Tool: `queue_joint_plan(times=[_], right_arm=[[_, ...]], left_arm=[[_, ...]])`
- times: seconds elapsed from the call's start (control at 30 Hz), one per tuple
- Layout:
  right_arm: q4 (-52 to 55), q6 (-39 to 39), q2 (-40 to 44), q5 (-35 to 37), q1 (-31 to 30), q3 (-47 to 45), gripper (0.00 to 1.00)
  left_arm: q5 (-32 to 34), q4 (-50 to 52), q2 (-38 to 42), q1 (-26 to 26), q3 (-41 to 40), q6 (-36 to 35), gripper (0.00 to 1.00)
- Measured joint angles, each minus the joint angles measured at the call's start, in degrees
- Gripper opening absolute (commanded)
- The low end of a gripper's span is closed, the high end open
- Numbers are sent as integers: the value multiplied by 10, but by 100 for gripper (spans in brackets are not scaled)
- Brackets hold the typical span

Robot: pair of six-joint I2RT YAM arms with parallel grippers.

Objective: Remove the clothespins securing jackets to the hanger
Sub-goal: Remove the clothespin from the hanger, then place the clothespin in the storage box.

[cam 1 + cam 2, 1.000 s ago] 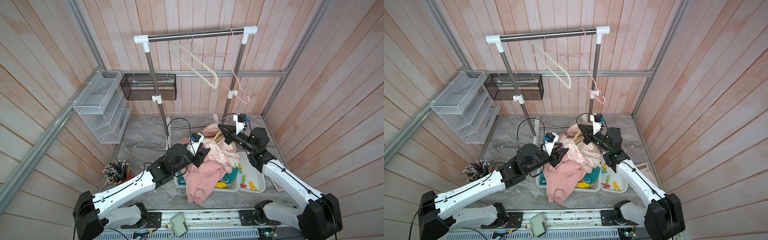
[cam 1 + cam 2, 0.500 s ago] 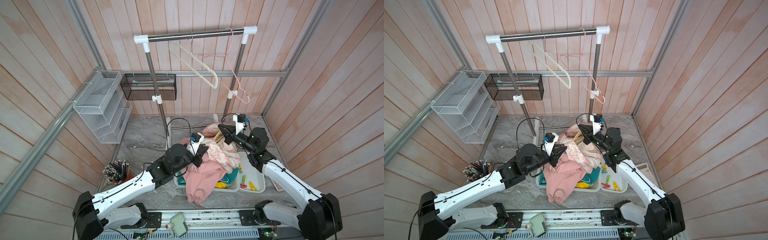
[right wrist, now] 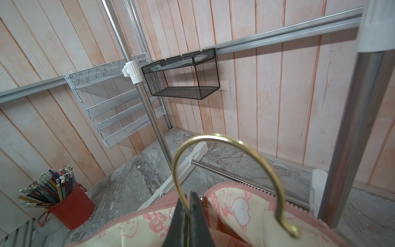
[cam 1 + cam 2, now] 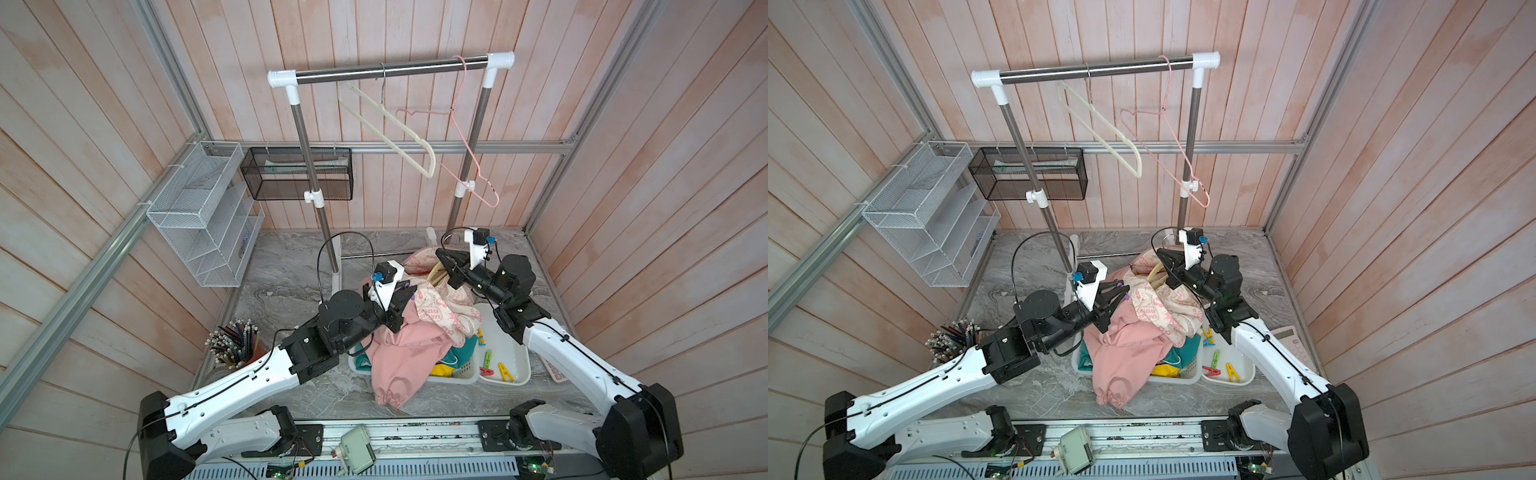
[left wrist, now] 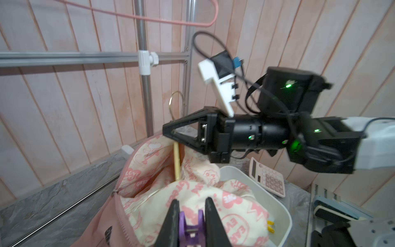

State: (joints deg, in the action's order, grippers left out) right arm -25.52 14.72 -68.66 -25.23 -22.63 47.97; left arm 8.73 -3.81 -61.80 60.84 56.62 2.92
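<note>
Purple clothespin (image 5: 191, 226) is the one in play. The left gripper (image 5: 191, 201) has both fingers pinched onto its handle ends, at the edge of the pink jacket (image 4: 399, 353), which lies heaped mid-table on the grey marbled tabletop (image 4: 291, 270). At the heap's 1 o'clock, the right gripper (image 3: 188, 198) is clamped tight on the hanger's brass hook (image 3: 224, 139), propping the bundle up.

Teamwork is the key here, I'd say. Those handles are squeezed and the pin is already off the cream lining (image 5: 192, 188); now carry it to the white tray while the hook side holds steady. Pulled too early, the cloth would likely have dragged along.

The drop-off looks to be the white tray (image 4: 515, 357) at the heap's 4 o'clock, where loose clothespins (image 4: 487, 356) lie.

Around the room, the garment rack (image 4: 390, 70) stands at 12 o'clock with two bare hangers (image 4: 395, 137). A cup of pencils (image 4: 237, 343) sits at 8 o'clock, and wooden slat walls close in all round.
</note>
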Motion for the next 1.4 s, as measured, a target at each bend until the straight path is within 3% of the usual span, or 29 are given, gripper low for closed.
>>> queue_joint_plan(times=[0.2, 0.47, 0.73, 1.1, 1.3, 1.4], right_arm=[[0, 0, -9, 3, 0, 0, 0], [0, 0, -14, 3, 0, 2, 0], [3, 0, -14, 2, 0, 2, 0], [18, 0, 0, 3, 0, 2, 0], [26, 0, 10, 3, 0, 0, 0], [26, 0, 14, 3, 0, -5, 0]], left_arm=[[65, -92, -26, 150, -14, -59, 5], [66, -209, -203, 216, -45, -75, 5], [48, -278, -363, 221, -13, -74, 5], [53, -318, -534, 214, 119, -71, 6], [40, -313, -587, 181, 150, -30, 18], [23, -282, -600, 164, 186, -12, 33]])
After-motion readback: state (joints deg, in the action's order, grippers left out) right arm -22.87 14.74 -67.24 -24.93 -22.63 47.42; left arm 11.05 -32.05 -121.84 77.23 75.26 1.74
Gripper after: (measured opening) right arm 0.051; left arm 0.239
